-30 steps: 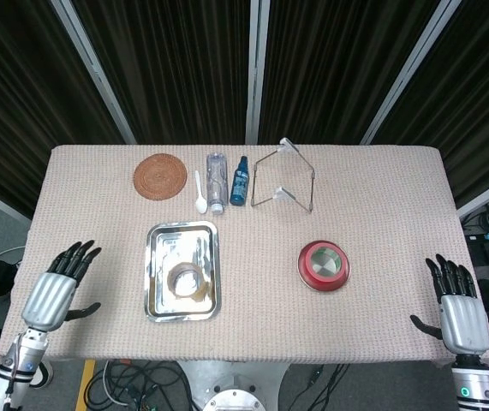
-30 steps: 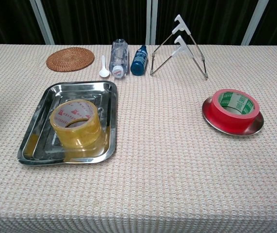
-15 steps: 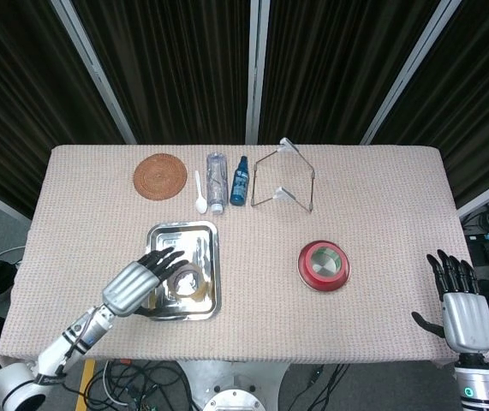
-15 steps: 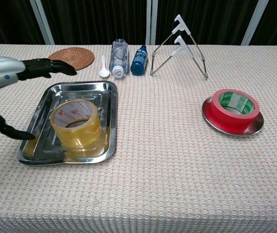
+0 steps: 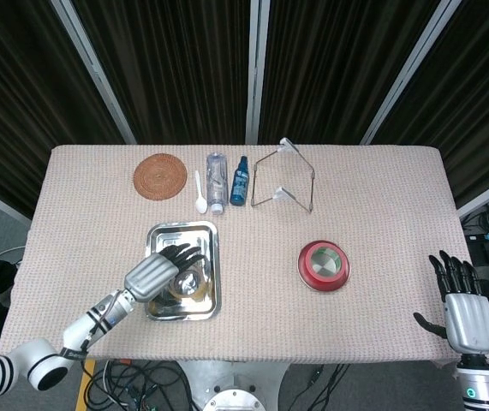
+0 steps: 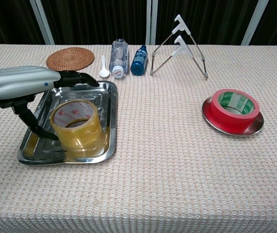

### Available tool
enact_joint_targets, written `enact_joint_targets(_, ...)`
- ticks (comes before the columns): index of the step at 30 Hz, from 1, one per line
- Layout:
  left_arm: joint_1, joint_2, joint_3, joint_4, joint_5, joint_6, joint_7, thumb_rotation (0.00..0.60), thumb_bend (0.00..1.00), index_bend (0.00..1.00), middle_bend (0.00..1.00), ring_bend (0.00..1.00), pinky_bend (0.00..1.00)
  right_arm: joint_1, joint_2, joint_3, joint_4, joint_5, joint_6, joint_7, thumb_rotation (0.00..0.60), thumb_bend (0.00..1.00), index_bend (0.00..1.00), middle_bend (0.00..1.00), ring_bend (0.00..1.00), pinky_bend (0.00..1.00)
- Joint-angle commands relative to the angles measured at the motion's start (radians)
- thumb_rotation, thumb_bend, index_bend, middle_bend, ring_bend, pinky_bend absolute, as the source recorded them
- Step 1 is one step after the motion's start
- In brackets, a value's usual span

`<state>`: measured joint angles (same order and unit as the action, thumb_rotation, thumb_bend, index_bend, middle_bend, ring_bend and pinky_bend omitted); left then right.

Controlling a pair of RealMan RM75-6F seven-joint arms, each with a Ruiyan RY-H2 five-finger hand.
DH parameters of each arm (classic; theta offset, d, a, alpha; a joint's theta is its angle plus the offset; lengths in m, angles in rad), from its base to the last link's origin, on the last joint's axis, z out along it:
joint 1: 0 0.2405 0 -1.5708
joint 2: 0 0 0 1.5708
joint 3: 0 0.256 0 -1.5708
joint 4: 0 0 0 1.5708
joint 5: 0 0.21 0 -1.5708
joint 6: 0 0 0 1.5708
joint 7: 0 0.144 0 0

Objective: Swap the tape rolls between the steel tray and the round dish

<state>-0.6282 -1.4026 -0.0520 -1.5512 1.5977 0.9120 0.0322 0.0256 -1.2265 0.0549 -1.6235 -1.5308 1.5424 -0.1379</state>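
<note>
My left hand (image 6: 24, 87) is spread and empty at the left side of the yellow tape roll (image 6: 75, 123) lying in the steel tray (image 6: 106, 99), and if I close off-centre the roll may skid or tip the light tray's rim.

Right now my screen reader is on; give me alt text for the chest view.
The robot's left hand is open at the left side of the yellow tape roll in the rectangular steel tray, not gripping it. Across the beige cloth-covered table, the red tape roll sits on the round steel dish.
</note>
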Motion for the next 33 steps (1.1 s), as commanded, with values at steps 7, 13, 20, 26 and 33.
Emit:
enact_joint_targets(7, -0.028, -0.022, 0.022, 0.031, -0.027, -0.035, 0.004, 0.600, 0.03, 0.08, 0.06, 0.00, 0.16, -0.002, -0.002, 0.000, 0.011, 0.005, -0.001, 0.012, 0.600, 0.01, 0.00, 0.00, 0.00, 0.00)
enact_joint_targets(13, -0.038, -0.047, 0.018, 0.057, -0.043, -0.025, 0.024, 0.600, 0.10, 0.14, 0.25, 0.09, 0.25, -0.004, 0.000, 0.002, 0.015, 0.012, -0.001, 0.019, 0.600, 0.02, 0.00, 0.00, 0.00, 0.00)
enact_joint_targets(20, -0.047, -0.058, 0.008, 0.056, -0.048, 0.006, 0.056, 0.600, 0.19, 0.21, 0.33, 0.15, 0.28, -0.005, -0.002, 0.003, 0.026, 0.015, 0.000, 0.034, 0.600, 0.04, 0.00, 0.00, 0.00, 0.00)
enact_joint_targets(26, -0.100, -0.050, -0.042, 0.043, -0.051, -0.003, 0.073, 0.600, 0.19, 0.22, 0.34, 0.15, 0.29, -0.012, 0.004, 0.007, 0.030, 0.005, 0.024, 0.050, 0.600, 0.05, 0.00, 0.00, 0.00, 0.00)
enact_joint_targets(33, -0.230, -0.120, -0.124, 0.141, -0.081, -0.094, 0.036, 0.600, 0.20, 0.22, 0.34, 0.15, 0.29, -0.025, 0.011, 0.015, 0.035, 0.011, 0.050, 0.069, 0.600, 0.05, 0.00, 0.00, 0.00, 0.00)
